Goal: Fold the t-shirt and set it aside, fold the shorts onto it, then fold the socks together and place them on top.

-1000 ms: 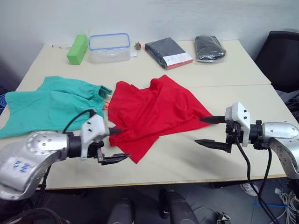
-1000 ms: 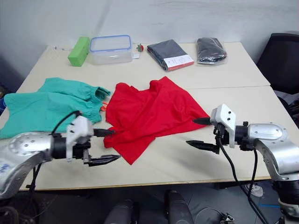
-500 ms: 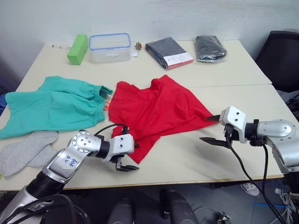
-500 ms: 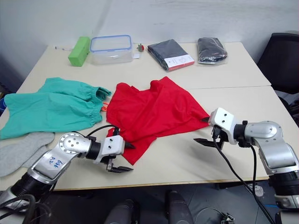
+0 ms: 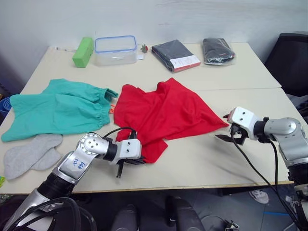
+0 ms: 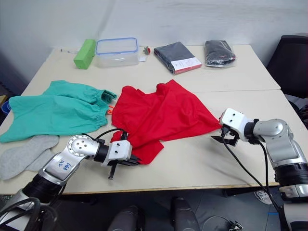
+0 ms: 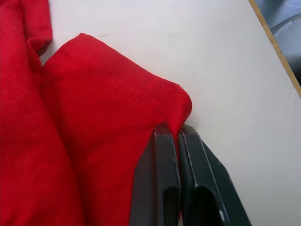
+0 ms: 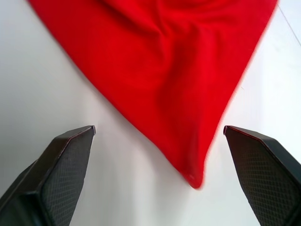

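One bright red cotton t-shirt lies crumpled in the middle of the pale beige laminate table, soft knit with a stitched hem visible in the left wrist view. One pair of teal-green shorts with a gathered elastic waistband and an orange drawstring lies flat to its left, just beside it. Two light grey soft socks lie overlapping near the table's front left edge, in front of the shorts.

The left gripper is at the t-shirt's near hem corner – its two black fingers are pressed together with the red hem fold pinched between them. The right gripper sits at the t-shirt's right pointed corner, its fingers spread wide apart on either side of the corner tip, not touching the cloth.

At the back of the table: one green rectangular foam-like block, one clear plastic box with a blue-rimmed lid, one small red and green item too small to identify, and two dark folded garments in clear packaging. A black chair stands at the right.

Compared with half a second ago the left gripper went from open beside the hem to clamped on it – the right gripper moved closer in around the corner
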You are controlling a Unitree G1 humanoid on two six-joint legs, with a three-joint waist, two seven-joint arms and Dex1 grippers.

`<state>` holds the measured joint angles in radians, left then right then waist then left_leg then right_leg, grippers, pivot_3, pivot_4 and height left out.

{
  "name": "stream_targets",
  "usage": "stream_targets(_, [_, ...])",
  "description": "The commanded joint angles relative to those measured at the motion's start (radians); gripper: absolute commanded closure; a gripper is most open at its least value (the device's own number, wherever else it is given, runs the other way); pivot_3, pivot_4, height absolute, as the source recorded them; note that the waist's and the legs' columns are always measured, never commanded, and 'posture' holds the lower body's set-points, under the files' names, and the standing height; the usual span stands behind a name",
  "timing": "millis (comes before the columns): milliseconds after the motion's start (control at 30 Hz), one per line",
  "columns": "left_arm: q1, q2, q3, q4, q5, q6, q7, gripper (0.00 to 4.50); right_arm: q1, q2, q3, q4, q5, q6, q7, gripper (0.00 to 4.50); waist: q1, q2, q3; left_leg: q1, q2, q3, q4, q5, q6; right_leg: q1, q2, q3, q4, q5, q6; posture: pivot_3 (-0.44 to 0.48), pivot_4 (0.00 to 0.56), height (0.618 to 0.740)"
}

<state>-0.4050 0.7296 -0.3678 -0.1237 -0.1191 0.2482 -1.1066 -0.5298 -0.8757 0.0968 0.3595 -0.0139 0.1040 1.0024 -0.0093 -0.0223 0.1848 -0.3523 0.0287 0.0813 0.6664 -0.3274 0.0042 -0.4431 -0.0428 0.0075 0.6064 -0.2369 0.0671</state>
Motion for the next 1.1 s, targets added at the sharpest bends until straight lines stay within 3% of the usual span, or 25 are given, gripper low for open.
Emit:
stream_targets(33, [0.039, 0.025, 0.004, -0.013, 0.008, 0.050, -0.017, 4.50, -0.030, 0.018, 0.009, 0.055, -0.023, -0.048, -0.010, 0.93, -0.008, 0.000, 0.000, 0.000, 0.000, 0.000, 0.000, 0.000, 0.000, 0.000, 0.000, 0.001, 0.000, 0.000, 0.000, 0.000, 0.150, 0.740])
stream_targets(367, [0.099, 0.065, 0.074, -0.090, -0.045, 0.117, -0.047, 4.50, -0.060, 0.049, 0.018, 0.150, -0.036, -0.126, -0.005, 4.49, -0.022, 0.000, 0.000, 0.000, 0.001, -0.001, -0.001, 0.000, -0.001, 0.000, 0.000, 0.002, 0.001, -0.001, -0.001, 0.000, 0.150, 0.740])
stream_targets(567, [0.130, 0.087, 0.103, -0.128, -0.090, 0.157, -0.067, 4.50, -0.063, 0.036, 0.020, 0.177, -0.043, -0.166, 0.022, 4.49, -0.022, 0.000, 0.000, 0.000, 0.001, -0.001, -0.001, 0.000, -0.001, 0.000, 0.000, 0.002, 0.001, -0.001, -0.001, 0.000, 0.150, 0.740])
stream_targets(700, [0.197, 0.166, 0.157, -0.189, -0.156, 0.188, -0.129, 4.50, -0.010, -0.045, 0.012, 0.099, -0.007, -0.173, 0.156, 4.49, -0.021, 0.000, 0.000, 0.000, 0.001, -0.001, -0.001, -0.001, -0.001, -0.002, 0.000, 0.002, 0.001, -0.001, -0.002, 0.000, 0.150, 0.740])
stream_targets(900, [0.332, 0.281, 0.236, -0.231, -0.187, 0.150, -0.180, 4.50, 0.226, -0.254, -0.031, -0.194, 0.141, -0.070, 0.436, 4.49, -0.011, 0.000, 0.000, -0.001, 0.002, -0.004, -0.002, -0.002, -0.002, -0.002, -0.001, -0.001, 0.001, -0.004, -0.002, 0.000, 0.150, 0.740])
stream_targets(1100, [0.440, 0.324, 0.306, -0.281, -0.217, 0.130, -0.188, 4.50, 0.493, -0.400, -0.144, -0.459, 0.297, 0.056, 0.562, 4.49, -0.018, 0.000, 0.000, 0.000, 0.001, -0.002, -0.001, -0.003, -0.002, -0.002, -0.002, 0.000, 0.000, -0.005, -0.003, 0.000, 0.150, 0.740])
